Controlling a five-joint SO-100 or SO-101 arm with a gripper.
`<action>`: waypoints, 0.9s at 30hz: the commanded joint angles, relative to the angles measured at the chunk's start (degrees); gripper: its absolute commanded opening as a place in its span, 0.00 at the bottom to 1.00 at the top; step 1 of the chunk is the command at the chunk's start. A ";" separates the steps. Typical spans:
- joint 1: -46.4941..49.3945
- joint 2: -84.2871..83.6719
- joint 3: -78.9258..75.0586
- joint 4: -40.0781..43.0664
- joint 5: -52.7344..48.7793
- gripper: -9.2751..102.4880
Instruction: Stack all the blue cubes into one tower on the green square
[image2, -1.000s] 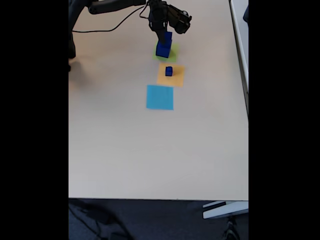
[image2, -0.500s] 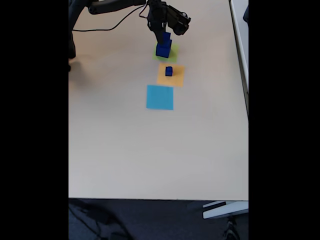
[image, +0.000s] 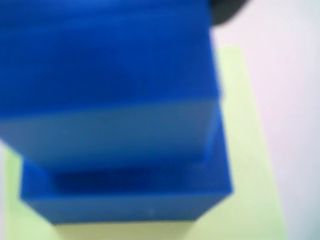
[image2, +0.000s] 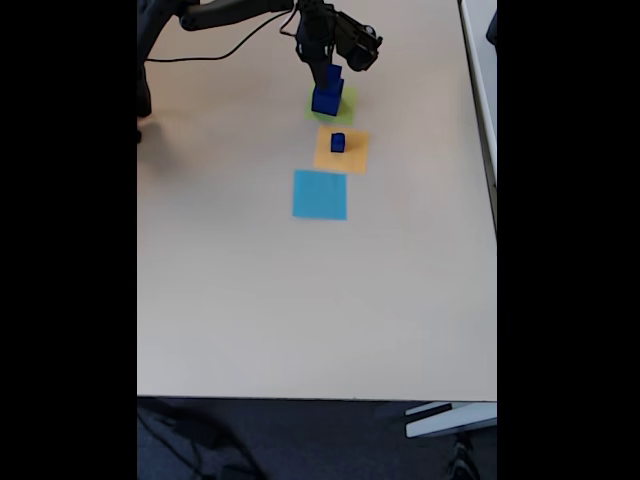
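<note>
- The gripper (image2: 324, 66) is at the top of the tower (image2: 327, 92); I cannot tell if its fingers pinch the top cube or stand apart.
- In the wrist view, a smaller blue cube (image: 107, 85) sits on a bigger cube (image: 130, 197).
- The tower stands on the green square (image2: 345, 110).
- Just beside the green square lies an orange square (image2: 355, 155) with a tiny blue cube (image2: 338, 143) on it.
- Past that is a light-blue square (image2: 320, 194) on the table (image2: 300, 300).

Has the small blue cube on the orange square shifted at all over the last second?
No. In the fixed view the small blue cube sits at the same spot on the orange square, with the light-blue square just below it.
</note>
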 joint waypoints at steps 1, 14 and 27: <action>-0.53 0.70 -3.69 0.35 0.44 0.10; -0.79 0.44 -4.13 0.35 0.00 0.13; -0.79 0.44 -4.39 0.53 -0.44 0.15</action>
